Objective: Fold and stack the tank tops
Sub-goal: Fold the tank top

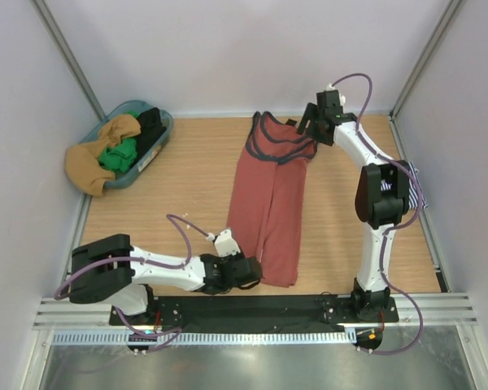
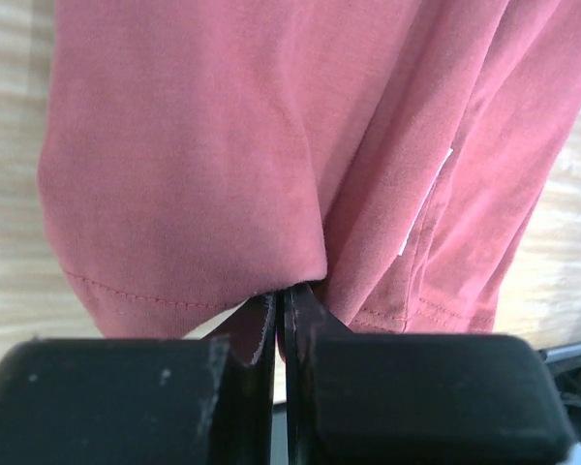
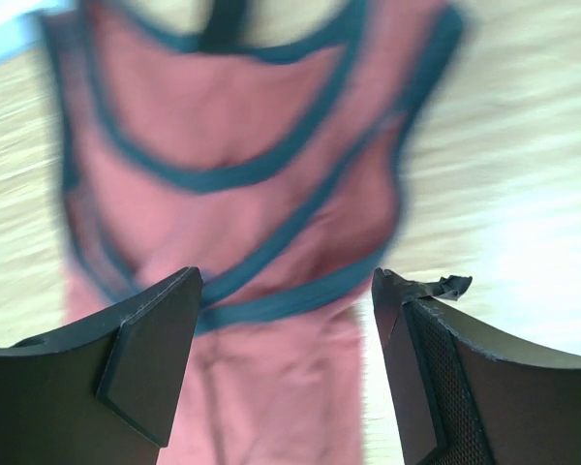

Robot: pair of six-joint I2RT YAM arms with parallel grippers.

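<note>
Step in hand: the crosswise fold of the rust-red tank top, which lies folded lengthwise mid-desk. Left claw is pinched tight on the near hem. Right claw is wide apart, holding nothing, above the strap end. Next move, probably: grip the strap end with the right claw, keeping layers aligned. Striped tank top is at the right desk edge. Basket, far left, holds mustard cloth, green item, black item.

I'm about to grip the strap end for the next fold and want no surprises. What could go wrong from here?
1. The left gripper is shut on only a small pinch of the hem of the rust-red tank top. It may slip or lift only some layers, opening the lengthwise fold.
2. The right gripper is open over the straps, gripping nothing, so it could catch only some layers.
</note>
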